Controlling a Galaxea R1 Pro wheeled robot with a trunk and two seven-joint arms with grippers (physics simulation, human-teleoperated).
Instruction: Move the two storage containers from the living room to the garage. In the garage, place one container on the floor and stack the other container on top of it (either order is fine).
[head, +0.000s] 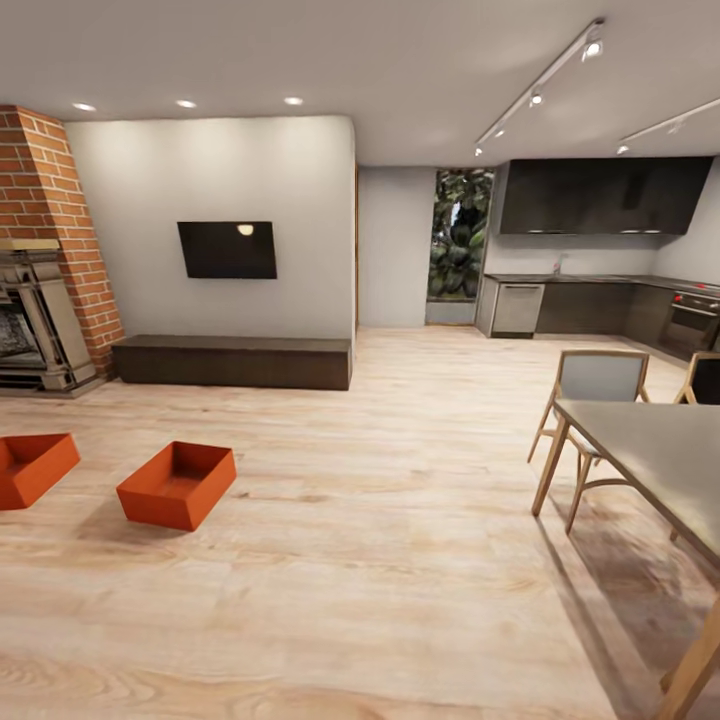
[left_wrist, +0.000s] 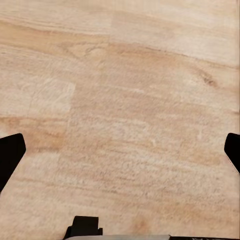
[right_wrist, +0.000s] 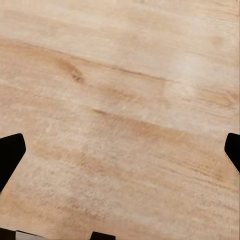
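two open bins waiting on the planks, both claws wide and empty

head view: the two storage containers sit on the light wood floor of the living room, left of the camera's line of sight. the nearer container is an open-topped orange-red box turned slightly askew; the second container lies just beside it, further left and partly cut by the picture's edge, the two apart with a strip of planks between. a dark low bench, a wall screen and a brick fireplace stand behind them; a dining table and chair are off to the right. how far the bins are from either claw cannot be told.

left wrist view: the left gripper has its fingers spread wide, dark tips at the picture's two edges, bare planks between them, holding nothing.

right wrist view: the right gripper is likewise spread apart over bare planks, empty.

handling, as a judgement: the bins look stiff, thin-walled and probably light, with smooth walls that may slip. a pinch over the top rim of a wall seems the surest hold, one claw on each opposite side if it is carried two-handed.
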